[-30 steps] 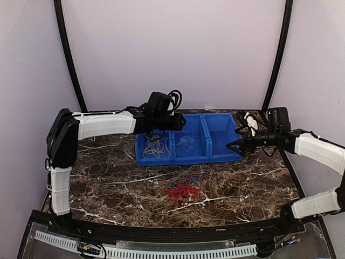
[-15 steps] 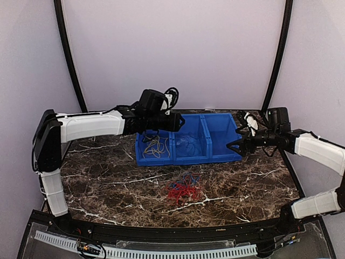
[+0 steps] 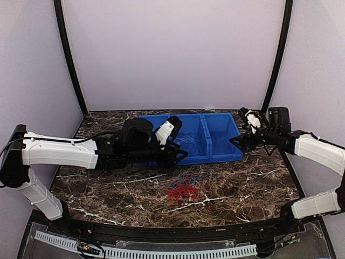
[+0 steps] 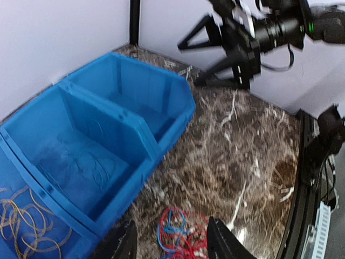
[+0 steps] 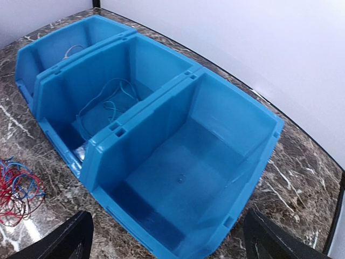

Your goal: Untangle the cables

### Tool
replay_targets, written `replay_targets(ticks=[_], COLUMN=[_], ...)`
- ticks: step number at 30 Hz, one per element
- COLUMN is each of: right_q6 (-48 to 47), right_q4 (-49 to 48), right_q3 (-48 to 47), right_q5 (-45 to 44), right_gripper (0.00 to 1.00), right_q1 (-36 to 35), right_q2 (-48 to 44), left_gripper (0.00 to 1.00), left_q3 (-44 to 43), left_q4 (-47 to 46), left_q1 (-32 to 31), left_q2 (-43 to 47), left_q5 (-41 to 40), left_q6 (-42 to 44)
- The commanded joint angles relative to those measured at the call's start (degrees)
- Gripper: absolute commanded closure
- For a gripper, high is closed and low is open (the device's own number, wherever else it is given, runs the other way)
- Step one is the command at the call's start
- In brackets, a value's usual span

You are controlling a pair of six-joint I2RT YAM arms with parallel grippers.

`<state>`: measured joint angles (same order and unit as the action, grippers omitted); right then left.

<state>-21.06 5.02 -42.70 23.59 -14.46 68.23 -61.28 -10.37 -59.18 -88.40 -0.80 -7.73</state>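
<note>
A tangle of red and blue cables (image 3: 183, 189) lies on the marble table in front of the bins. My left gripper (image 3: 180, 156) hovers open just behind it, nothing between its fingers. In the left wrist view the bundle (image 4: 180, 240) shows low between the two black fingertips (image 4: 221, 243). Yellow-tan loops (image 4: 27, 221) lie in the left bin and thin blue loops (image 4: 81, 167) in the middle one. My right gripper (image 3: 235, 143) stands wide open by the right bin's outer corner. Its wrist view shows the red and blue bundle (image 5: 16, 189) at far left.
Three joined blue bins (image 3: 215, 158) stand at the back centre; the right one (image 5: 188, 162) holds nothing. The left arm (image 3: 64, 154) lies low across the left of the table. Black frame posts (image 3: 276, 59) rise at the back corners.
The left arm left the yellow-tan loops in the left bin, then swung up and forward toward the red and blue tangle, its jaws wider apart. The right arm stayed put.
</note>
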Motion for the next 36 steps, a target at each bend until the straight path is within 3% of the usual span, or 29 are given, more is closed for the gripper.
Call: replay_targets(ticks=[1,5,10,12,14,24,36], right_q6=[2.07,-0.64,-6.66,-8.6,-10.53,-15.66,-16.12], right_q4=[-2.52,1.03,4.79,6.45,7.17,9.89,9.93], right_q3=[-1.49,-2.46,-1.33,-1.49,-1.45,-1.68,-1.6], right_q5=[-9.12,-1.51,10.12,11.83,11.91,12.55,11.05], right_gripper=[0.01,0.02,0.25,0.35,0.39,0.37,0.34], right_q1=[0.38,0.39,-0.71,-2.62,-5.37,-14.97,-15.5], right_q2=[0.12,-0.03,1.14,2.37,3.13,6.07,5.52], left_gripper=[0.56,0.56,0.53,0.53,0.54,0.61,0.72], left_q3=[8.56,12.85,12.47,9.67,6.27,-4.08,-7.01], left_q4=[-1.48,-3.28,-2.84,0.23,3.31,9.94,10.84], left_q1=[-1.96,-2.6,-2.57,-2.53,-2.46,-1.94,-0.64], left_q2=[2.16,1.56,-0.73,-2.8,-5.44,-15.38,-20.19], left_q5=[-0.61,-1.38,-3.58,-5.29,-5.73,-2.1,0.69], left_q6=[-3.79,-9.46,-13.91,-15.31,-17.06,-30.34,-30.74])
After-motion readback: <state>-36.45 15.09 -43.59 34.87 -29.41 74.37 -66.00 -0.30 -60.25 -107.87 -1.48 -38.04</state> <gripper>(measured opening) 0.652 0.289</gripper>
